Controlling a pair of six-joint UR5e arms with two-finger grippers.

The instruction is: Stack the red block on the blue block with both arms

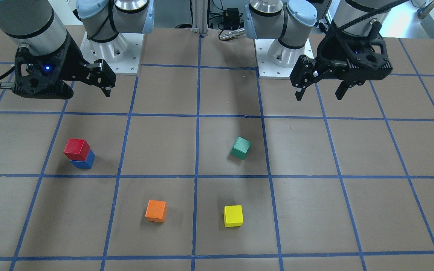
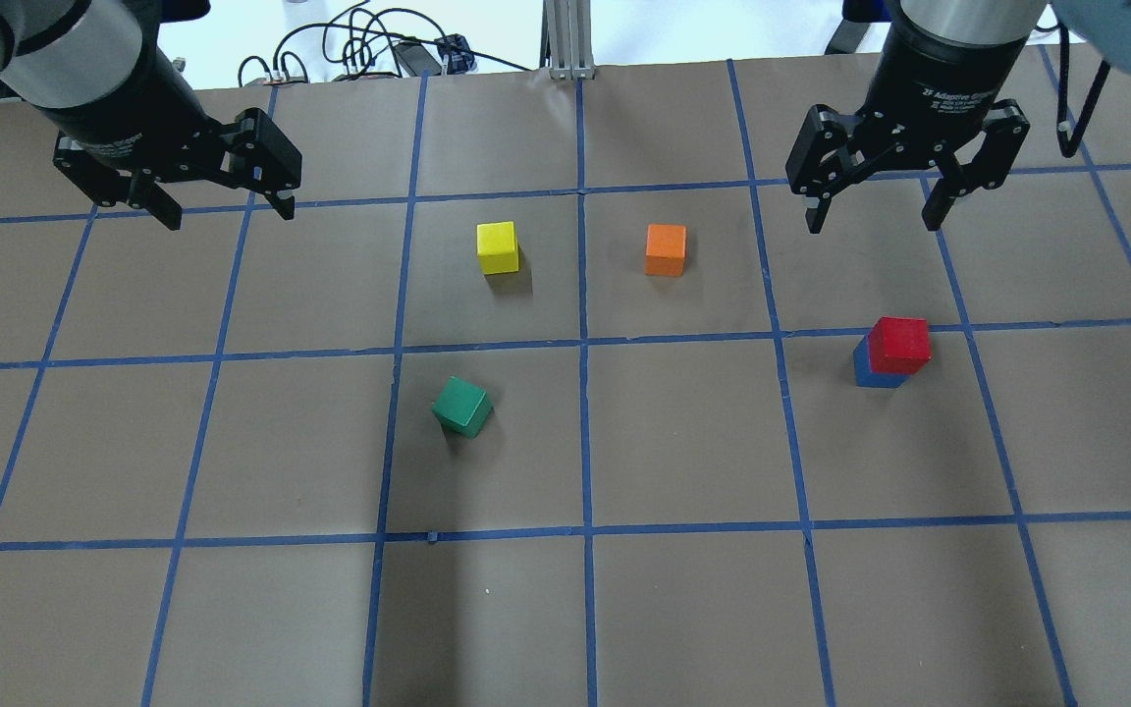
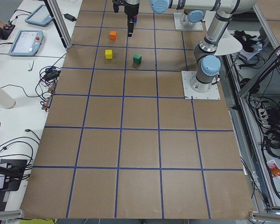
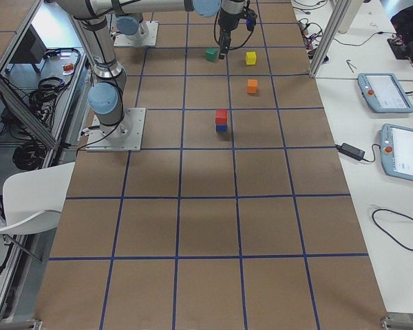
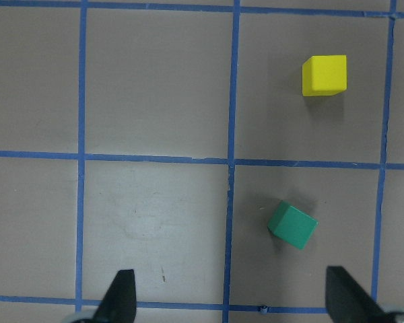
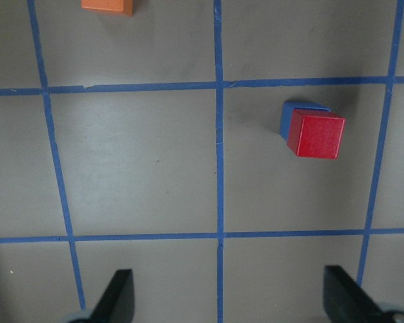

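The red block (image 2: pixel 899 345) sits on the blue block (image 2: pixel 868 373), slightly askew, on the tabletop (image 2: pixel 683 442) at the robot's right side, while the right gripper (image 2: pixel 871 225) and the left gripper (image 2: pixel 230 216) hang above the tabletop, jaws spread wide, holding nothing, clear of the stack.

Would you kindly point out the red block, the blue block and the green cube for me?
red block (image 2: pixel 899 336): overhead exterior view, on its top face.
blue block (image 1: pixel 84 163): exterior front-facing view, on the side face showing below the red block.
green cube (image 2: pixel 459 399): overhead exterior view, on its top face.
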